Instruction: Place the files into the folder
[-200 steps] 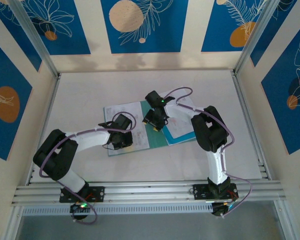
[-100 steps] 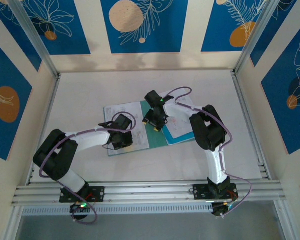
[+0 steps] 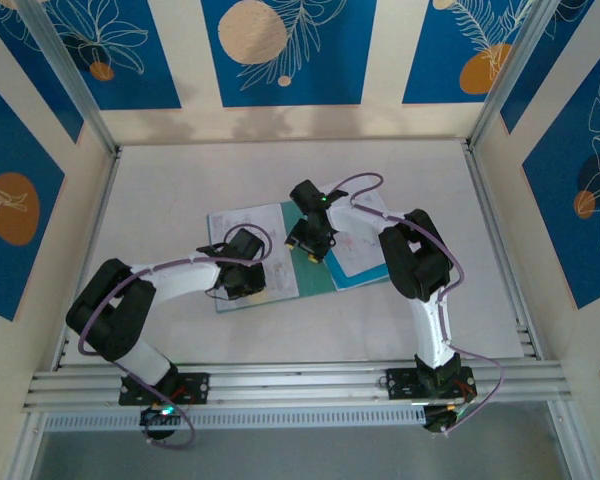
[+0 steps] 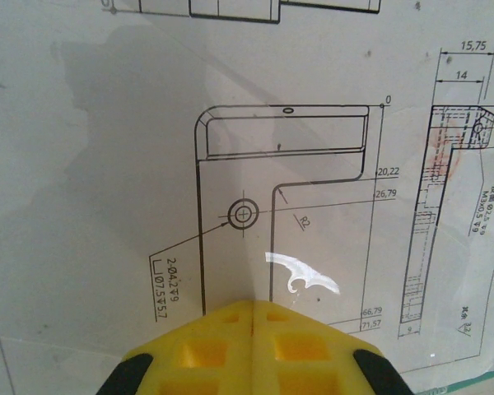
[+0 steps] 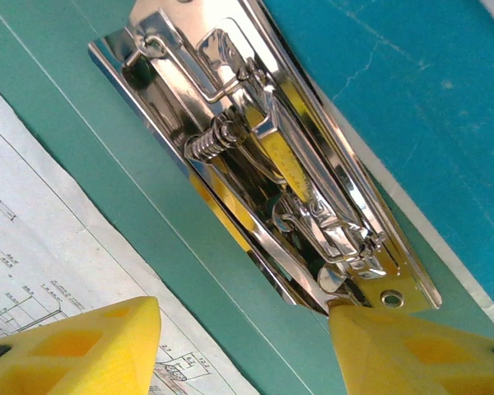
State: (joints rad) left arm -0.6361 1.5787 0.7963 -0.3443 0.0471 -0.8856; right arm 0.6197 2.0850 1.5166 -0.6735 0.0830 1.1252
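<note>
Clip (image 5: pixel 272 173): fixed in folder (image 5: pixel 132 189) at worktop (image 3: pixel 180 180) centre; found just ahead of right end effector (image 5: pixel 243 329), jaws parted; long axis diagonal. Left end effector (image 4: pixel 253 309) closed, pressed on sheet (image 4: pixel 107 164).

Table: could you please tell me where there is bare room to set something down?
Bare table lies between the folder and the back wall, and along the left wall. It is crowded at the centre, where the left hand and right hand sit over the folder.

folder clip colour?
The clip is shiny silver chrome, mounted on the teal-green folder. It shows best in the right wrist view.
</note>
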